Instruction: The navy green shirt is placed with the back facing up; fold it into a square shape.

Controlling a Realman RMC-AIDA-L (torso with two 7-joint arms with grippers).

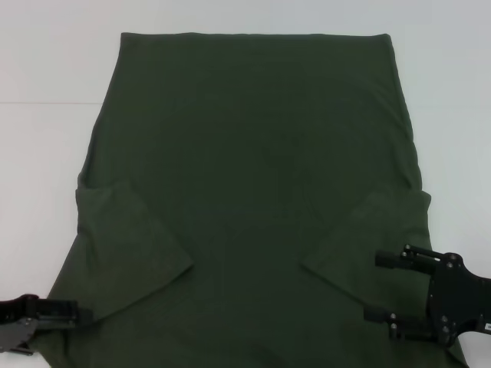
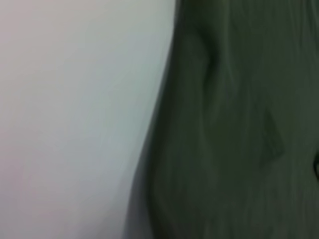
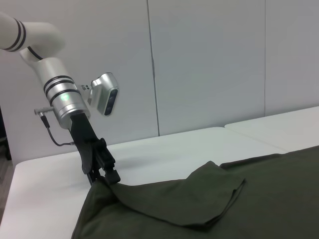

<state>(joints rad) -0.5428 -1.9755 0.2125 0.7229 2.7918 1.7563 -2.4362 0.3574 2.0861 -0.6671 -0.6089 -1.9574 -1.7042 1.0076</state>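
Olive shirt (image 1: 253, 192) edge beside open left pincer (image 1: 77, 315).

1. even, bright overhead light in the head view; the white worktop (image 1: 46, 69) looks nearly washed out.
2. left wrist view is heavily blurred throughout.
3. right wrist view is sharp, with soft shadows under the shirt (image 3: 209, 209).

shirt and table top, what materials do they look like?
The navy green shirt: soft matte knit cloth, probably cotton jersey; it lies limp, and its folded-in sleeves crease gently. The table: smooth white hard surface, possibly laminate or painted board, faint sheen, seam line visible; exact material unclear.
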